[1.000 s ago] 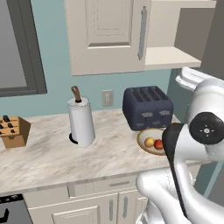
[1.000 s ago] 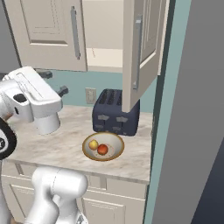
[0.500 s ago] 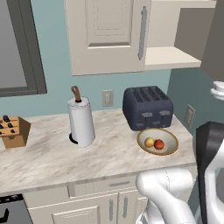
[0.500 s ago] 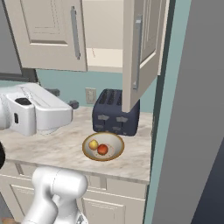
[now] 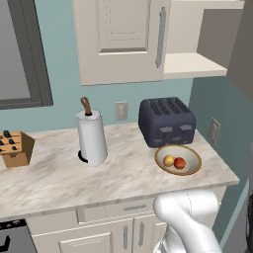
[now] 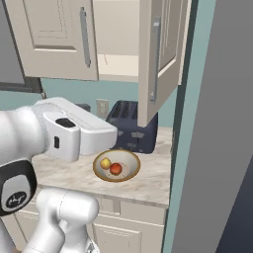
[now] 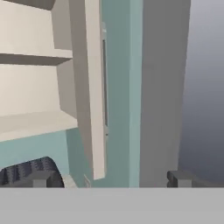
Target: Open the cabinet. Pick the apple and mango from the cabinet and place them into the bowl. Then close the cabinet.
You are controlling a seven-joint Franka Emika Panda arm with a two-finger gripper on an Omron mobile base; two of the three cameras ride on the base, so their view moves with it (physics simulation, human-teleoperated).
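Note:
The cabinet [image 6: 54,37] has its left door shut, while its right door [image 6: 160,54] stands swung out, baring pale shelves [image 5: 190,64]. On the counter sits the bowl [image 5: 193,157], tan-rimmed, with the yellow mango [image 5: 169,160] and the red apple [image 5: 180,163] side by side inside it. Bowl [image 6: 131,170], mango [image 6: 105,162] and apple [image 6: 116,169] lie just right of my white forearm [image 6: 74,133]. In the hand view my gripper [image 7: 109,179] is open and holds nothing. It faces the open door's edge [image 7: 94,87] from nearby.
A dark blue toaster [image 5: 166,121] stands behind the bowl. A paper towel roll [image 5: 92,136] and a knife block [image 5: 15,148] are further left on the marble counter [image 5: 54,178]. A tall grey panel [image 6: 217,123] closes off the right side.
My arm has swung from above the bowl off to the right, leaving the left base view. The hand now faces the open door. Apple and mango stay in the bowl.

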